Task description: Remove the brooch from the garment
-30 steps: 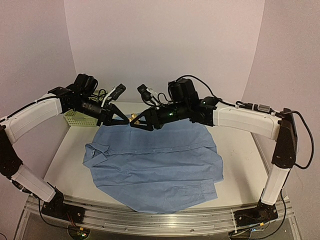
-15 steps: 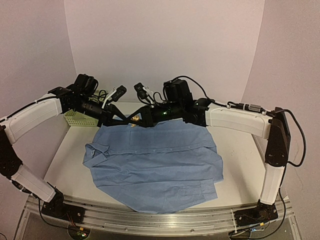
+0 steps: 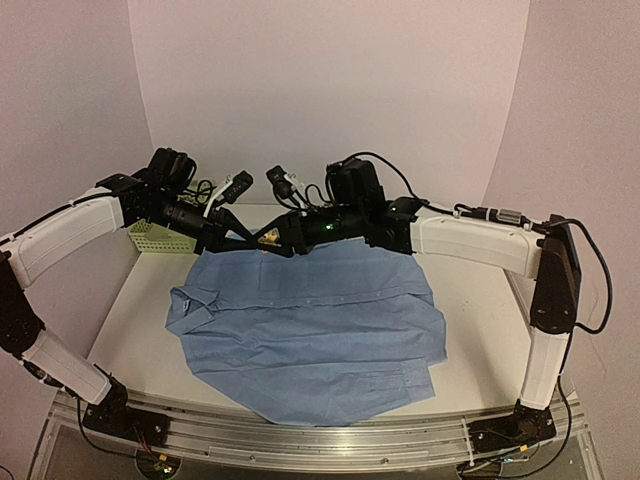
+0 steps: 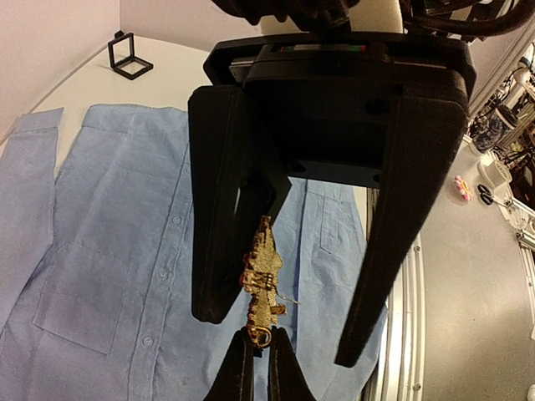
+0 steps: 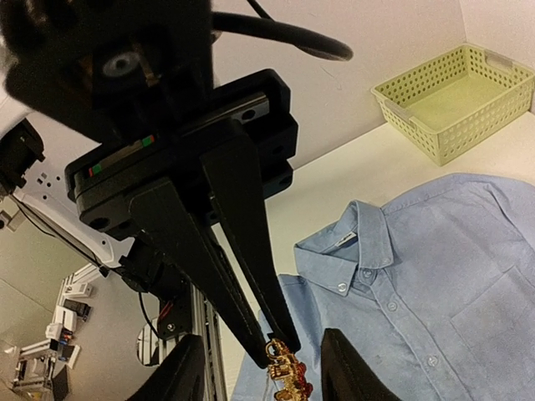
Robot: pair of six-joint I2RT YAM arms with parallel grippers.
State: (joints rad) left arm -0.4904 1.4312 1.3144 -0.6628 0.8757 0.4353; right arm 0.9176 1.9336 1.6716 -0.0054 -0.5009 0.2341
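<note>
1. Now the right gripper [image 5: 261,359] has slid in toward the left gripper [image 4: 257,347] over the last second; in the top view the two sets of fingers already met and still overlap above the far edge of the shirt [image 3: 310,330].
2. Brooch [image 4: 263,284] is in the air, clear of the shirt, between the two grippers over the collar end.
3. Left jaws are pinched narrow on the brooch's near end. Right jaws stand wide, one finger on each side of the brooch, neither one touching it.
4. Meaning: the brooch is already off the garment. This reads as a handover or regrip being set up, with the right side not yet closed.
5. Brooch is elongated. In the left wrist view its long axis runs in line with the left fingers, slightly tilted.
6. Free end points away from the left tips into the right gripper's gap, toward its palm.
7. In the top view the brooch is only a small gold speck, so its tilt against the table [image 3: 130,320] is probably near level, not certain.
</note>
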